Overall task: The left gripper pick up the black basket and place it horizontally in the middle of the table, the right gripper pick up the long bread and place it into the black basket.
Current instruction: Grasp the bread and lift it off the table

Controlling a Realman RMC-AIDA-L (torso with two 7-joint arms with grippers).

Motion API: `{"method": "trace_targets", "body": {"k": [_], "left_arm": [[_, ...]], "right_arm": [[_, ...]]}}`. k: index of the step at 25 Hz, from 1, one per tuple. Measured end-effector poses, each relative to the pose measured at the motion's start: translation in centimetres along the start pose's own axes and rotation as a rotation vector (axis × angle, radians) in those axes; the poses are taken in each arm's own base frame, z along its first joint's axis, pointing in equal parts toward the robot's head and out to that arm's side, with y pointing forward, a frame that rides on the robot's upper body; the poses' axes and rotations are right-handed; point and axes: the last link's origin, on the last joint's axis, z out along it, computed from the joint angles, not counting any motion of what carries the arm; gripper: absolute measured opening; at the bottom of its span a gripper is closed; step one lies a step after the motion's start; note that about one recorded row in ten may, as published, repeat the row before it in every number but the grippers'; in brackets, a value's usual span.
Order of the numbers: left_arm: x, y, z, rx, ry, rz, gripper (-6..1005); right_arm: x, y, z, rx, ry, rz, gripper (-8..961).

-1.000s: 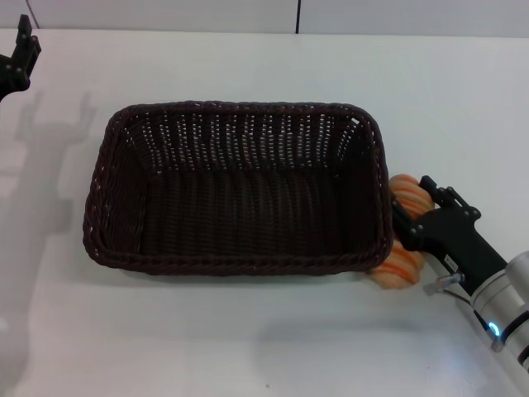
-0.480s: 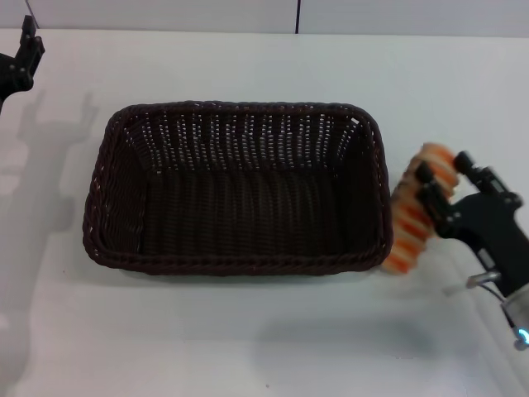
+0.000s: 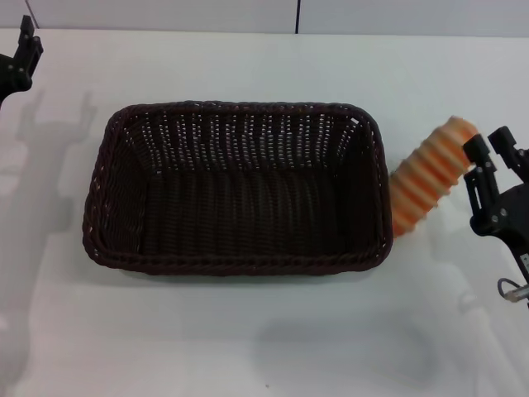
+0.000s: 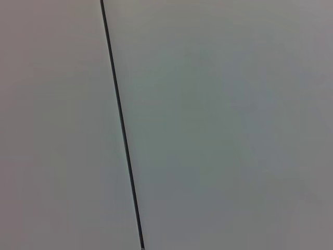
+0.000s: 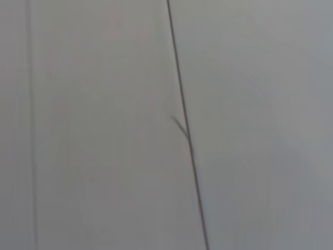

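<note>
Here we show the right gripper (image 3: 486,161) at the right edge of the head view, its two black fingers beside the far, upper end of the long bread (image 3: 427,184). The roll is tilted: its long axis runs from the end near the fingers, up and to the right, down and leftward to an end that sits just beside the right wall of the black basket (image 3: 235,188); whether that lower end touches the rim or the table (image 3: 248,331) we cannot tell. We judge the bread light and soft, its ridged orange-and-cream crust likely to give the pads some purchase. If held at one end, however, it can swing or droop, so a hold nearer the middle would be steadier, and a hard squeeze may dent it. The basket lies on the white table with its long axis running left to right across the view, opening upward, interior bare. We judge its woven wicker stiff and light, best taken by the braided rim. The roll is much shorter than the basket, so it should fit in any orientation; laying it along the basket's length seems tidiest. The left gripper (image 3: 18,59) is parked at the far left corner, well apart from the basket; we cannot tell how its fingers stand. Both wrist views show only a plain pale surface with a dark line.
</note>
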Motion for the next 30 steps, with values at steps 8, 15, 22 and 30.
{"method": "trace_targets", "body": {"k": [8, 15, 22, 30], "left_arm": [[-0.1, 0.0, -0.1, 0.0, -0.001, 0.001, 787], [-0.1, 0.0, -0.1, -0.001, -0.006, 0.003, 787], [-0.1, 0.2, -0.1, -0.018, -0.006, 0.007, 787], [-0.1, 0.3, -0.1, -0.026, -0.007, 0.012, 787]], "right_arm": [[0.3, -0.6, 0.2, 0.057, 0.012, 0.001, 179], [2.7, -2.1, 2.6, 0.102, 0.173, 0.046, 53], [3.9, -2.0, 3.4, 0.107, 0.253, 0.071, 250], [4.6, -3.5, 2.1, 0.224, 0.302, 0.092, 532]]}}
